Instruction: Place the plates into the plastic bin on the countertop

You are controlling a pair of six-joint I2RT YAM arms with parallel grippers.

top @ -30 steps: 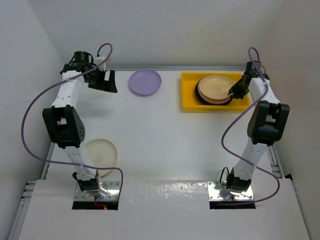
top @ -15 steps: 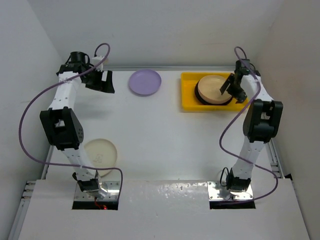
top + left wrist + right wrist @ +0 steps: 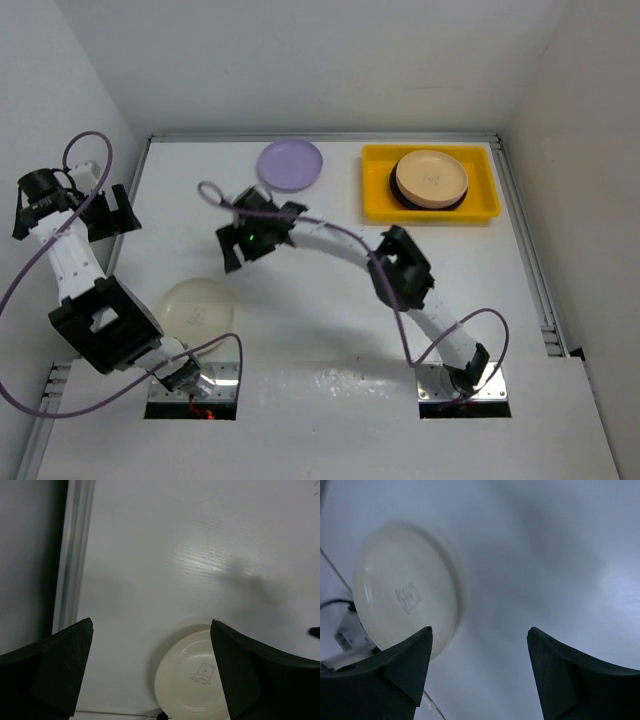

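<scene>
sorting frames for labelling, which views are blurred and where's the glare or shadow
Right wrist: smeared, the cream plate has a soft rim. Left wrist: sharper, a grey shadow lies on the countertop. Top external: crisp, with glare on the near ledge.

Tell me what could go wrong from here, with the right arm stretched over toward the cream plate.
The cream plate lies flat on the glossy countertop; the open fingers of the right gripper may push it instead of catching its rim.
It sits close to the left arm, so the reach risks a collision there.
The stack in the yellow bin already stands high; another plate may land off-centre.
</scene>
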